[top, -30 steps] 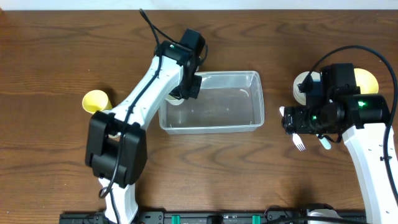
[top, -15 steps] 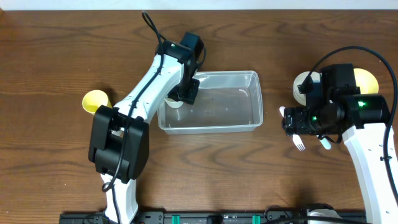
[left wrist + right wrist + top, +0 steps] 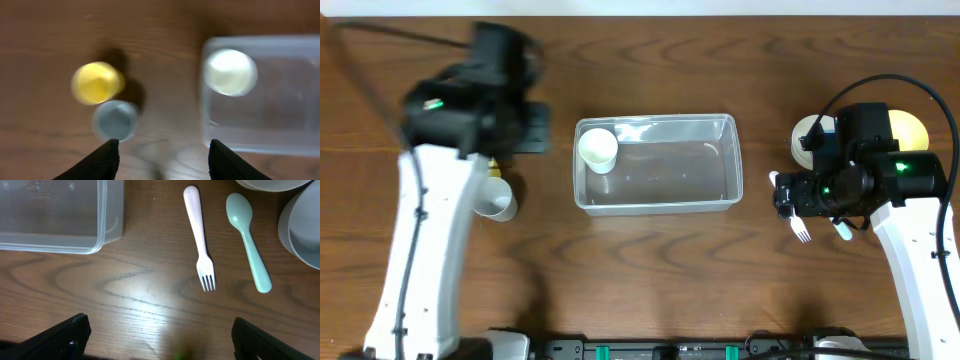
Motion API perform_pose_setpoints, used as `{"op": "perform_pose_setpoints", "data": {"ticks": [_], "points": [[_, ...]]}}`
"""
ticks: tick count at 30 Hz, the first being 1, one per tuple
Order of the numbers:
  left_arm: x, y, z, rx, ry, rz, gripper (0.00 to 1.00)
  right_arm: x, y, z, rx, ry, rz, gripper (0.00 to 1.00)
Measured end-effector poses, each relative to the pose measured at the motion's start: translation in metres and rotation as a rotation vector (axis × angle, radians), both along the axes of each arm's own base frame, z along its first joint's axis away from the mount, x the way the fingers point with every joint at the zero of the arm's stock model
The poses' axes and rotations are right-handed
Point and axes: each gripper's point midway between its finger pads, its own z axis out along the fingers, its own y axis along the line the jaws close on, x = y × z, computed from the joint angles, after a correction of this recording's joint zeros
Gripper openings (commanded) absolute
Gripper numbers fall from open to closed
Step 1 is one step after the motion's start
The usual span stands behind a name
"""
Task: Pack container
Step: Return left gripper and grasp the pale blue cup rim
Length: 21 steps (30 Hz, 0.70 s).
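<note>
Blurry yellow cup (image 3: pixel 97 82), blurry container (image 3: pixel 280 115)

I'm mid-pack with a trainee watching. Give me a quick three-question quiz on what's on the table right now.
1. True or false: the white cup sits inside the container.
2. What lies between the container and the green spoon? A a knife, B the fork, C a lid.
3. How many cups stand outside the container?
Key: 1 true. 2 B. 3 two, the yellow cup and the greyish cup.
</note>
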Motion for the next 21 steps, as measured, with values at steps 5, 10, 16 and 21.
{"op": "perform_pose_setpoints", "data": {"ticks": [5,10,16,21], "points": [[-0.005,0.036,-0.037,-0.06,0.083,0.131,0.58,0.001,0.0,0.0,0.0,-0.003,0.0,0.92],[-0.012,0.047,-0.101,-0.096,0.192,0.187,0.58,0.001,0.0,0.0,-0.002,-0.003,-0.001,0.92],[-0.03,0.045,-0.158,-0.139,0.278,0.204,0.62,0.001,-0.001,0.0,-0.004,-0.003,-0.001,0.92],[-0.034,0.042,-0.18,-0.15,0.285,0.205,0.68,0.0,-0.001,0.0,-0.004,0.001,-0.001,0.92]]}}
